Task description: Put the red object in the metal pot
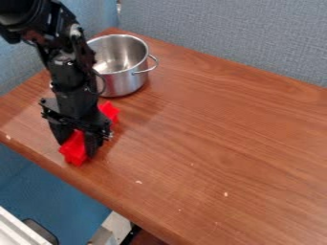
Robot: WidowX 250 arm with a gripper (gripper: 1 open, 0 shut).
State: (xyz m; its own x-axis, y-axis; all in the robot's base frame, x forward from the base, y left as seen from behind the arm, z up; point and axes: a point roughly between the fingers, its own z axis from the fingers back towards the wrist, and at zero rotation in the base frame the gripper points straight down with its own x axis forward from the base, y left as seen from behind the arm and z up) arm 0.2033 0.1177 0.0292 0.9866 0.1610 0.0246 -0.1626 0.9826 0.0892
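The bright red elongated plastic-looking block (pixel 83 137) lies on the brown wood-grain tabletop (pixel 217 124), close to the table's near left edge. Its two ends show on either side of the black gripper (pixel 76 144): one end toward the far right, near the gripper's body, and one at the near left, between and below the fingers. The block rests at a diagonal to the table edge.

The gripper points straight down over the block. Its jaws stand closed around the middle of the block, so the claw holds the red block by its narrow width. The block appears to be in contact with the tabletop or only just clear of it; the view does not settle which.

The small round shiny stainless-steel pot (pixel 115 63) stands upright at the far left of the table, beyond the gripper and near it but apart from the block. Its interior shows empty, with one side handle (pixel 152 63) visible on its right.

Task status, as a judgement: the grasp is made; the transfer is not. Remaining steps:
1. Lift the block clear of the tabletop.
2. Carry it toward the far side until it is above the pot opening.
3. Lower and release it inside the pot.

Since the block is about as long as the pot is wide, it probably enters tilted.
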